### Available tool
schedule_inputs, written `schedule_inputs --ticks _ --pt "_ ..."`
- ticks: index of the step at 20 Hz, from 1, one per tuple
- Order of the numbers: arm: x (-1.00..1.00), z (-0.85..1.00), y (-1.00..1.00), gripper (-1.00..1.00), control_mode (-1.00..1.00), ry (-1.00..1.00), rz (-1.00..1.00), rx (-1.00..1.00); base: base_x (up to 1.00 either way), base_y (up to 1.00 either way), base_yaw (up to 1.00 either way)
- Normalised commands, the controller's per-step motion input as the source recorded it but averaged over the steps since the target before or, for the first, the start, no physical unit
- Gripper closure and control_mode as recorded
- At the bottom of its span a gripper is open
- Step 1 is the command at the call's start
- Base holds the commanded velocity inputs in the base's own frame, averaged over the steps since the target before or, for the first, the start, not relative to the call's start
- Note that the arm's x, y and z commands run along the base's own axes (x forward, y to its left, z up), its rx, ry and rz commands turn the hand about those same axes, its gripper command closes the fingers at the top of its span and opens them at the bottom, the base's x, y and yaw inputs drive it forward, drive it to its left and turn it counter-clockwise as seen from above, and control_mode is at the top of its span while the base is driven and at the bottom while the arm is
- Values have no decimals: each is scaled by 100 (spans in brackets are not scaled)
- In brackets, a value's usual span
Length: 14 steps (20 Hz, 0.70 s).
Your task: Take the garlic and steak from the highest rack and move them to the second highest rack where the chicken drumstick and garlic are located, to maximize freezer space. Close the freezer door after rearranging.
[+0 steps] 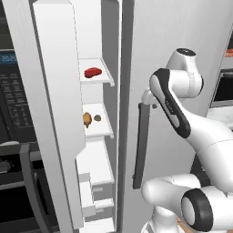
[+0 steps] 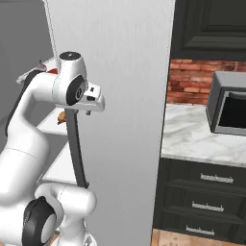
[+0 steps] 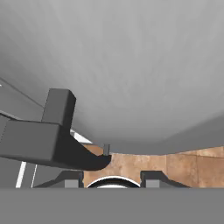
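The freezer door [image 1: 54,113] is seen standing open, with the racks exposed in the left base view. The steak [image 1: 93,72] is still lying on the highest rack [image 1: 102,78]; a garlic can be made out beside it. On the second highest rack [image 1: 103,130] the drumstick [image 1: 87,119] is seen with a small dark lump, probably garlic [image 1: 98,118], just beside it. Nothing is judged to have been moved yet, so both transfers and the closing of the door remain. The gripper [image 3: 112,177] is held near the dark handle [image 3: 52,135] of the shut right door; the jaws appear well apart and nothing is held between them.
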Motion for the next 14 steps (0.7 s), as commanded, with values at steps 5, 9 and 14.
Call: schedule_inputs --ticks 5,9,14 --pt "0 -1 0 -100 100 0 0 0 -22 -7 1" --pt "0 0 0 -100 100 0 0 0 -56 -20 16" --pt "0 0 0 -100 100 0 0 0 -31 6 27"
